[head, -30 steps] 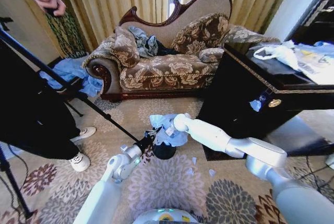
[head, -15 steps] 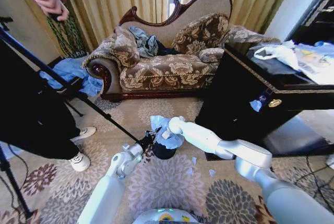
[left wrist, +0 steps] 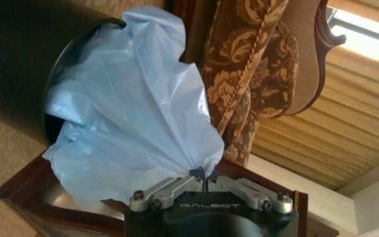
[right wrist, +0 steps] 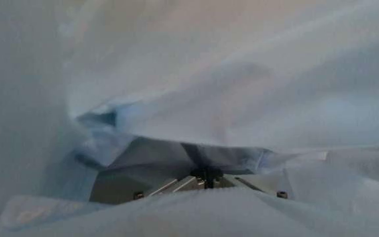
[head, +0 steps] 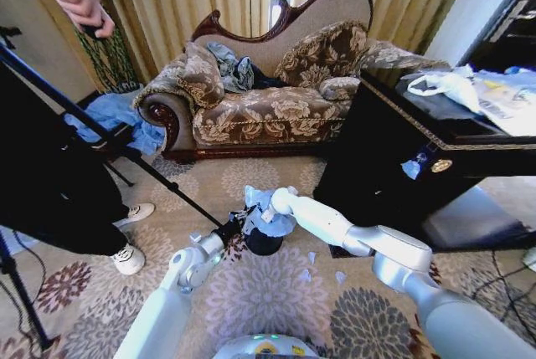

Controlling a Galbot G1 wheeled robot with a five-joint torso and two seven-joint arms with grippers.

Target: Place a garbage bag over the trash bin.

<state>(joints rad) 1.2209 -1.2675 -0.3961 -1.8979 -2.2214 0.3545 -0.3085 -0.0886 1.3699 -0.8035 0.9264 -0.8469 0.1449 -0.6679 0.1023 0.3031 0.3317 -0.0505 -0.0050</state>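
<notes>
On the flowered carpet in front of the robot I see both arms meeting over the trash bin (head: 263,243), a small, smooth black cylinder standing upright just ahead of the two wrists. The garbage bag (head: 266,211), thin, crinkly and pale blue-white, sits bunched on top of the bin between the grippers, its translucent film puckered into soft folds and peaks rather than spread flat. The left gripper (head: 237,224) reaches in from the bin's near-left side; in its wrist view the metal fingers are pinched tight together on a gathered twist of the bag (left wrist: 133,123), and the plastic fans out from that pinch in long creases, billowing up and away from the hand. The dark curved wall of the bin (left wrist: 77,47) shows just behind the film there. The right gripper (head: 270,211) comes in from the opposite side and is buried in the same plastic; its wrist view looks into a hazy blue tent of bag (right wrist: 196,94), with the fingertips (right wrist: 204,176) closed to a narrow seam on a dark fold of film right at the hand. Whether the bag's mouth has gone round the bin's rim I cannot tell from here, and I cannot make out anything inside the bin beneath the crumpled film.
</notes>
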